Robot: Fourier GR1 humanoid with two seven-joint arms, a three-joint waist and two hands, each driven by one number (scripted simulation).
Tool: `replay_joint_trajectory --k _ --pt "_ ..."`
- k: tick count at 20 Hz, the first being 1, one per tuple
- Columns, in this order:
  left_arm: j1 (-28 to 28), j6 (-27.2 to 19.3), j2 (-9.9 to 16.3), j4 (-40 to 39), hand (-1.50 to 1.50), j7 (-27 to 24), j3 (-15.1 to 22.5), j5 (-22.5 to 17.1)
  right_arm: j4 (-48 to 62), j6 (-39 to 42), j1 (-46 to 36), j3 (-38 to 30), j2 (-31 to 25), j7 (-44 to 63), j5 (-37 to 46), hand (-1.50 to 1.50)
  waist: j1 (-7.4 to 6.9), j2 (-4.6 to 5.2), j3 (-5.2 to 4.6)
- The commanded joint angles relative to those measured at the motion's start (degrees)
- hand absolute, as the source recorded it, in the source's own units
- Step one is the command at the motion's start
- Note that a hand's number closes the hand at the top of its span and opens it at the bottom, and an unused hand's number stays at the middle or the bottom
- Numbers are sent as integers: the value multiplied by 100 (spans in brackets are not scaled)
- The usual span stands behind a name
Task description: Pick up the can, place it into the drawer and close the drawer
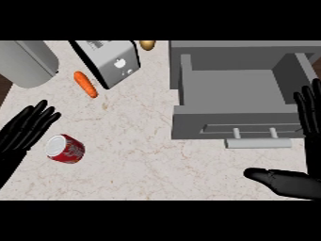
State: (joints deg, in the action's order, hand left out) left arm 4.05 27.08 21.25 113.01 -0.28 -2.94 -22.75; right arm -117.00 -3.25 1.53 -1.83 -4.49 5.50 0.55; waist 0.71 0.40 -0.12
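**Head view — can beside left hand, not yet picked up**

Can stands upright on the table, just right of the left hand. Left hand's fingers straight and spread, holding nothing — clearly the nearer one. Right hand open by the drawer, which stands open, well right of the can.

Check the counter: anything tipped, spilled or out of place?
The red can appears to stand upright beside the left hand, not tipped. A carrot lies loose by the toaster. No spill shows. The drawer stands open.
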Motion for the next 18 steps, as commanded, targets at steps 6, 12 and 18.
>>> replay_joint_trajectory --k 6,12,18 --pt "341 2469 1909 -1670 -150 -214 -1598 -1853 -450 36 676 -647 -209 626 -478 -150 -61 -47 7" --pt "396 2801 2101 -1703 -150 209 -1856 -2463 -481 552 1514 -1119 -169 -98 -973 -150 -65 -51 15" --pt "162 2721 2717 -2401 -150 761 -1887 -3387 -520 1076 1704 -1595 -423 77 -1550 -150 -41 -45 15"
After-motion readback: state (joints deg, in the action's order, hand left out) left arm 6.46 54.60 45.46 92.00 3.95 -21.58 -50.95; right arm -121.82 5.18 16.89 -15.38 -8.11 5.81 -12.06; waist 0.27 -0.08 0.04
